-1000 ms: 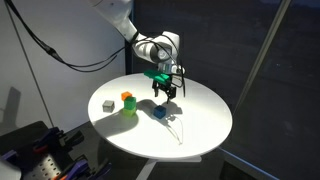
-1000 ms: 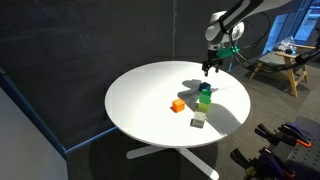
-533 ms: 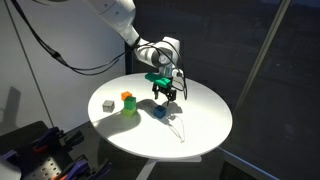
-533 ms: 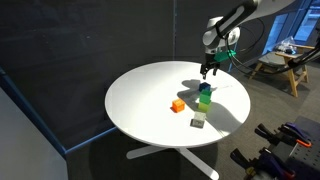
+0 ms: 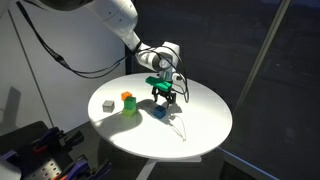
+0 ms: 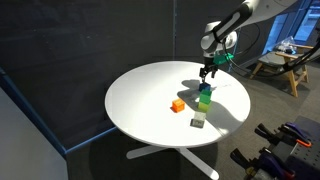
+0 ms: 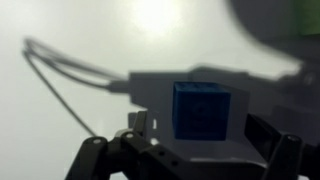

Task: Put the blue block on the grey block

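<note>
Round white table [image 5: 205, 125] fills the middle of both exterior views, dark walls around it. The white arm [image 5: 112, 14] reaches in from above and bends down to the far side of the tabletop. The gripper [image 5: 165, 96] hangs just above the blue block [image 5: 159, 112], pointing down at it; I also see it in an exterior view [image 6: 207, 73] over the far edge of the table [image 6: 140, 100]. Jaws are spread wide and hold nothing. In the wrist view the two dark fingers [image 7: 92, 152] sit at the lower corners and the blue block [image 7: 202, 108] lies between them in the picture, square-on and blurred; I cannot tell whether the tips have reached its level. The blue block [image 6: 205, 89] rests on the table, just beside the green cube [image 6: 204, 101]. The grey block [image 5: 106, 104] rests on the table by itself, well apart from the blue one, beyond the green cube [image 5: 130, 108] and orange cube [image 5: 127, 97]. In an exterior view the grey block [image 6: 198, 121] is nearest the camera and the orange cube [image 6: 178, 105] stands apart from the green one. The shadow of the gripper's cable [image 5: 176, 127] lies on the table beside the blue block; the wrist view shows it [image 7: 60, 72] as dark grey loops
</note>
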Controlling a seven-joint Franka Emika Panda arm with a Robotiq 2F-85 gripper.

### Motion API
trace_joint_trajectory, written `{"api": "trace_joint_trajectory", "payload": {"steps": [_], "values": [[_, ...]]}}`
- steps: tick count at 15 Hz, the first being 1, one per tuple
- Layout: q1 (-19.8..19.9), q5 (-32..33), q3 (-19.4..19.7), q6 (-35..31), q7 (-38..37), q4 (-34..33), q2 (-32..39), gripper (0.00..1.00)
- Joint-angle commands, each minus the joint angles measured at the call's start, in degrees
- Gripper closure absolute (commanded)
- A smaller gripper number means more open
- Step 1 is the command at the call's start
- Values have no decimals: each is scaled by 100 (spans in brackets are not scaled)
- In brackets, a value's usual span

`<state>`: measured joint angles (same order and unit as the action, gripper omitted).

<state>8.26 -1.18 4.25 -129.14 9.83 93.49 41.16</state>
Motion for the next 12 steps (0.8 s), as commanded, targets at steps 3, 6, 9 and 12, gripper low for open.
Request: {"api": "trace_joint_trajectory", "payload": {"steps": [3, 6, 9, 12], "values": [[87, 80, -73, 35, 117, -271, 227, 0], [68, 102, -65, 25, 103, -266, 274, 0], [61, 136, -55, 27, 90, -289, 333, 0], [63, 154, -51, 37, 81, -326, 390, 0]]}}
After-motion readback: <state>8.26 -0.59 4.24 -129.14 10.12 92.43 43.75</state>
